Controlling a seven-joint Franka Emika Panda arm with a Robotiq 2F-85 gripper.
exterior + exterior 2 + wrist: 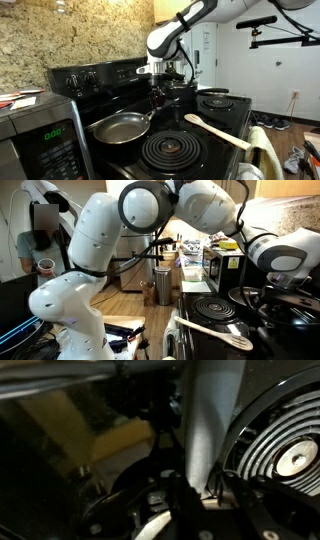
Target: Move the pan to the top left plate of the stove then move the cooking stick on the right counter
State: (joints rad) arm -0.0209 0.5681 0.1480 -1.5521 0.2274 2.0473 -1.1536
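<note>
Pan [120, 127] sits at the stove's [95, 76] back, beside the large coil burner [172, 150], its handle reaching to the claw [157, 100], which seems clenched on the handle near the pan, though dimly seen. Cooking stick [215, 131] lies well apart.
</note>
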